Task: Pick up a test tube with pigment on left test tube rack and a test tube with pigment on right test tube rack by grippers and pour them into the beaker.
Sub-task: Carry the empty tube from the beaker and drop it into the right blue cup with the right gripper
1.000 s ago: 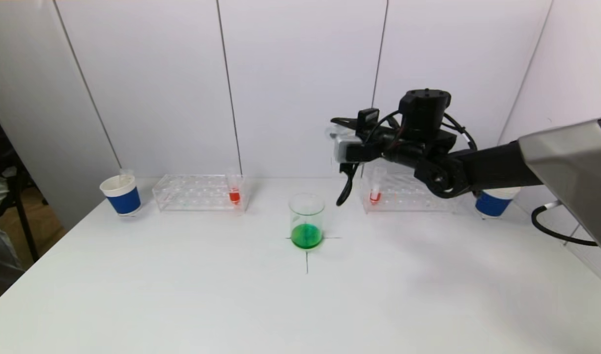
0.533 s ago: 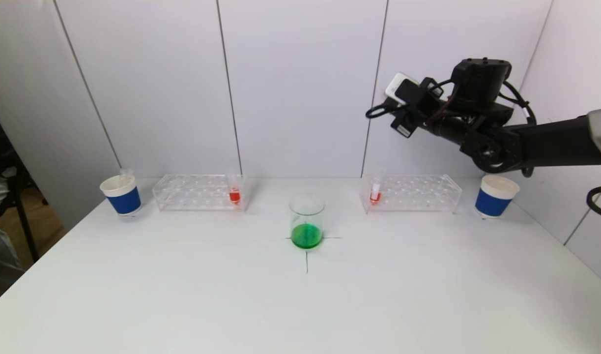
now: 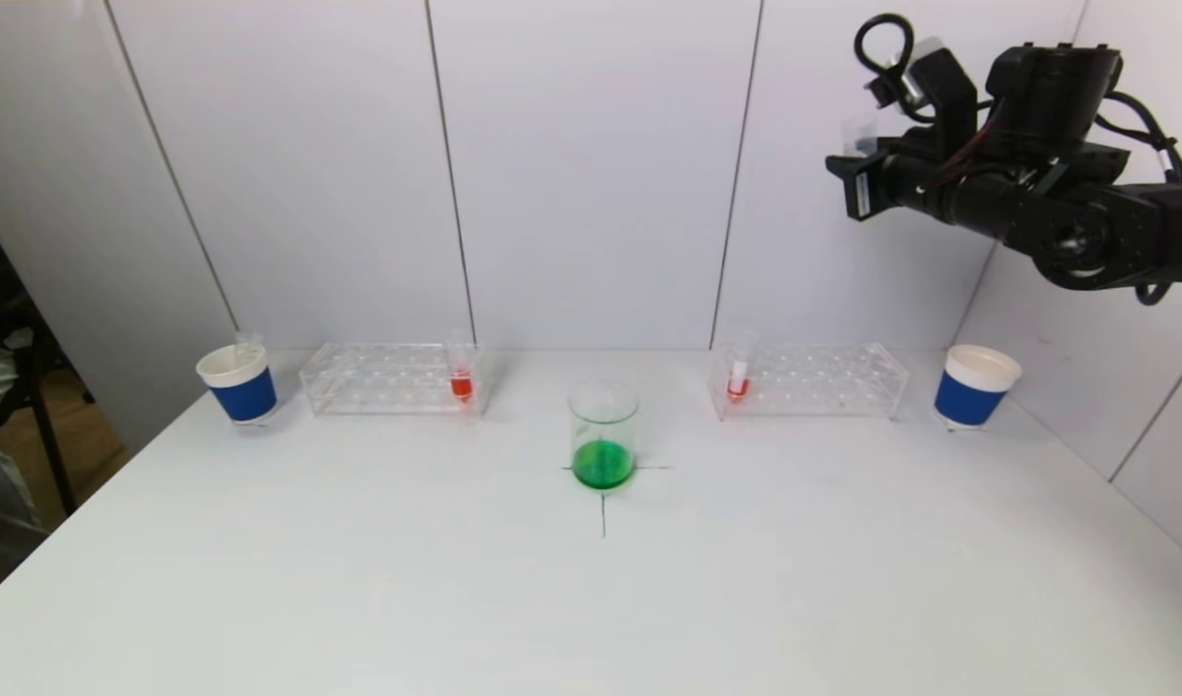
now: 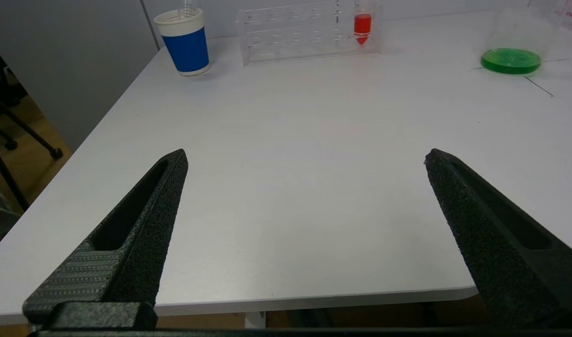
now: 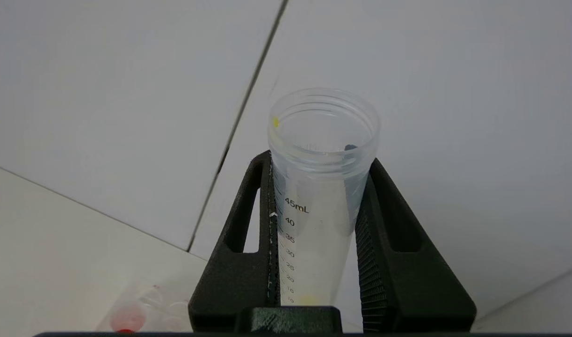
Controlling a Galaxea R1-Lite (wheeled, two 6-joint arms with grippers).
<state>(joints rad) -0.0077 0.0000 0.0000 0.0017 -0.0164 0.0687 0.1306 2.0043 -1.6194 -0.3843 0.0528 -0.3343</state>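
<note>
At nine o'clock, left rack [image 3: 392, 378] holds a red tube [image 3: 461, 372]. Left gripper [image 4: 304, 187] spread wide over table [image 3: 359, 580]. Beaker [image 3: 603, 434] centre, green inside. At two o'clock, right gripper [image 5: 316, 243] pinches a drained test tube [image 5: 321, 187], high above right rack [image 3: 808, 380].

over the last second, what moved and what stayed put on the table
The right gripper swung from beside the clear glass beaker of green liquid up and away to the robot's right, high against the wall, turning as it went. Its fingers stay clamped on the nearly empty clear plastic test tube. The beaker, both clear racks, their red-filled tubes and both blue paper cups did not move.
</note>
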